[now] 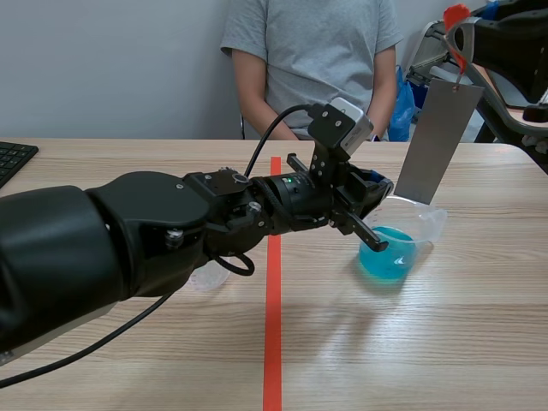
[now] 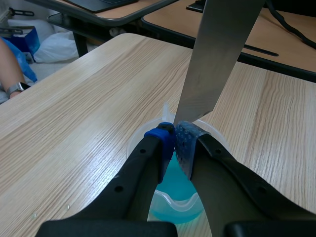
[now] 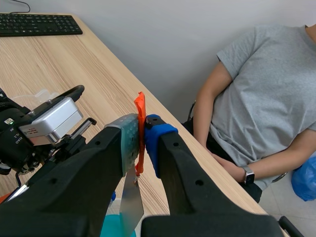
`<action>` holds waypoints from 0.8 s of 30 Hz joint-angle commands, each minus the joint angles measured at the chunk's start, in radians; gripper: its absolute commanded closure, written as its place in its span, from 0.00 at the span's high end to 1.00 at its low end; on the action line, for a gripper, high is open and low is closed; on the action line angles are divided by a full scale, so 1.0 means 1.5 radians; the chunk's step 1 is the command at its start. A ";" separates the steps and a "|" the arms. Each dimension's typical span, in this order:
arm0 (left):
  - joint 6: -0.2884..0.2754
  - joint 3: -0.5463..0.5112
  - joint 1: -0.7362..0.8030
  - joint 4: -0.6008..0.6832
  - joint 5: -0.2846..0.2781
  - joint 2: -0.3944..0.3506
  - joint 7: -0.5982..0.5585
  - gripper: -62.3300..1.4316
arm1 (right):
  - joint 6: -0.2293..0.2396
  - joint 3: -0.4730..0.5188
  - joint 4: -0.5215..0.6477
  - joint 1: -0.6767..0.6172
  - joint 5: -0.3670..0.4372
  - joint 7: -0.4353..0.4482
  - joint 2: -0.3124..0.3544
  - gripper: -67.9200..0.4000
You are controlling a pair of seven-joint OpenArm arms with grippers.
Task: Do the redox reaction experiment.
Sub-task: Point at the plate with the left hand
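Left gripper is shut above the beaker, right of centre in the scene view, with blue liquid inside. Right gripper, upper right, pinches the orange tag. The metal strip hangs from it, lower end about at the beaker's far rim. Likely step is dipping. Lower it straight, centre the strip over the liquid, clear of wall and left fingers, and brace the beaker.

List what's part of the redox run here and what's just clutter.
In the job:
- beaker of blue liquid, below the left gripper
- metal sheet, lower edge at the beaker's mouth
- orange tag holding the sheet, pinched in the right gripper

Lying about:
- keyboard
- blue bag beyond the table
- person sitting across
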 commanded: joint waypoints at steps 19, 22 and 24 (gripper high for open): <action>0.008 -0.163 0.233 0.387 -0.064 -0.434 -0.004 0.10 | -0.005 0.004 0.009 0.017 0.010 0.013 0.007 0.03; 0.032 -0.234 0.333 0.452 -0.075 -0.515 -0.004 0.10 | -0.005 0.004 0.009 0.017 0.010 0.013 0.007 0.03; 0.036 -0.288 0.409 0.486 -0.077 -0.561 -0.005 0.10 | -0.005 0.004 0.009 0.017 0.010 0.013 0.007 0.03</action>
